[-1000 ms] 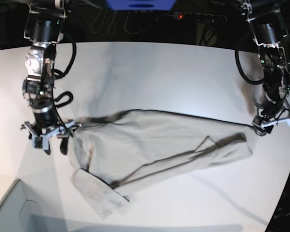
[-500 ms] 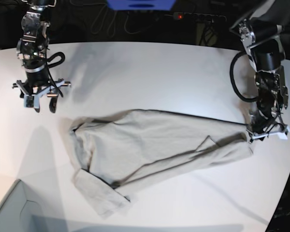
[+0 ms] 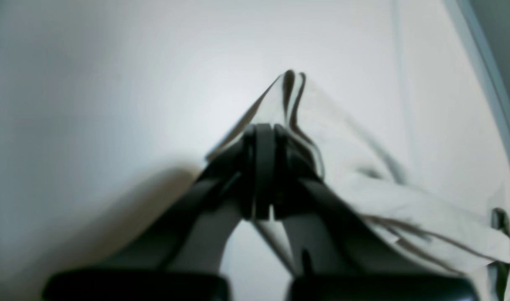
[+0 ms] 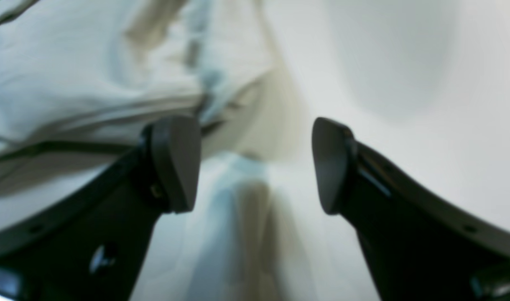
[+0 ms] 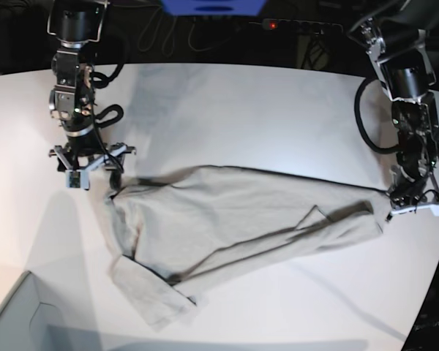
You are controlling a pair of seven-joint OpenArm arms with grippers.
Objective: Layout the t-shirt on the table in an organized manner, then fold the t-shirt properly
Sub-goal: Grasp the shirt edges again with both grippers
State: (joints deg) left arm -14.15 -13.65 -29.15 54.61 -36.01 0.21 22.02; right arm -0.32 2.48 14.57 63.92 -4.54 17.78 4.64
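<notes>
A light grey-beige t-shirt lies stretched in a long band across the middle of the white tabletop, bunched rather than spread flat, with lengthwise folds running through it. One end, toward the base view's left, bends down into a folded flap near the front edge; the other tapers to a narrow corner at the view's right.

That right-hand corner is pinched in the left hand, which stands low over the tabletop beside its curved edge. From the left wrist camera, the left hand's black fingers are pressed together on a peaked ridge of cloth, with doubled layers rising just past the tips and more fabric trailing off to the side.

At the opposite end, the right hand hangs just above the shirt's upper left corner, fingers spread and holding nothing. The right wrist camera shows its two dark pads wide apart, with rumpled cloth behind one pad and bare tabletop behind the other.

A grey box corner juts into the base view's lower left, apart from the shirt.
</notes>
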